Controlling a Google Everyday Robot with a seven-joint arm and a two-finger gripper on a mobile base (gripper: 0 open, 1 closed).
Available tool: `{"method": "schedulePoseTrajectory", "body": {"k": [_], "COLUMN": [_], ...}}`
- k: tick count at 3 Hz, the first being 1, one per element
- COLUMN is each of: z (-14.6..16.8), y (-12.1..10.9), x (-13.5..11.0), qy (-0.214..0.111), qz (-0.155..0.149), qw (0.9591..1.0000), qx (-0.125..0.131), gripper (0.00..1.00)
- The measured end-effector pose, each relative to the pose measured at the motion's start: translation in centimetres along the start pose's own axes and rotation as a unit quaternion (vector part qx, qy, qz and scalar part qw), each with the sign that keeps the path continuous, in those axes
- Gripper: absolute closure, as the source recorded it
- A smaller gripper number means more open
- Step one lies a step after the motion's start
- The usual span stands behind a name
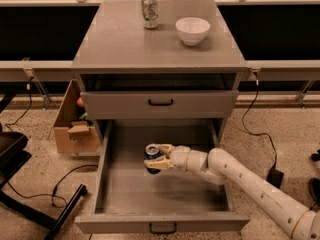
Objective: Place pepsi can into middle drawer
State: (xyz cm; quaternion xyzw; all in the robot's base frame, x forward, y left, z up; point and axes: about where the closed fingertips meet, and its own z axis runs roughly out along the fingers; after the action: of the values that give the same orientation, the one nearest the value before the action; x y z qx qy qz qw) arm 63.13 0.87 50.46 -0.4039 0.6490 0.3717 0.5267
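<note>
The pepsi can [151,154], dark blue with a silver top, is upright inside the open middle drawer [125,189], near its middle and a little toward the back. My gripper [156,158] reaches in from the right on a white arm, and its pale fingers [161,164] are closed around the can's sides. The can is at or just above the drawer's flat grey floor; I cannot tell if it touches. The drawer's black handle [163,228] shows at the front edge.
The shut upper drawer front [160,104] is above. On the cabinet top stand a pale silvery-green can [149,11] and a white bowl [192,30]. A cardboard box [74,129] sits left of the cabinet. Cables and a black chair base [30,204] lie at lower left.
</note>
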Motion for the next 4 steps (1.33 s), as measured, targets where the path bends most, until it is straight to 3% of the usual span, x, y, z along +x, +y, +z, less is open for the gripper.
{"method": "schedulePoseTrajectory", "body": {"k": [2, 3, 4], "z": [3.6, 3.7, 3.7], "y": [4.8, 4.9, 4.9], "x": [4.3, 4.5, 4.5], "qy": [-0.001, -0.001, -0.001], "qz": [0.015, 0.016, 0.016], "qw": [0.9992, 0.9991, 0.9991], "qx": [-0.038, -0.039, -0.039], "gripper": [1.0, 0.83, 0.6]}}
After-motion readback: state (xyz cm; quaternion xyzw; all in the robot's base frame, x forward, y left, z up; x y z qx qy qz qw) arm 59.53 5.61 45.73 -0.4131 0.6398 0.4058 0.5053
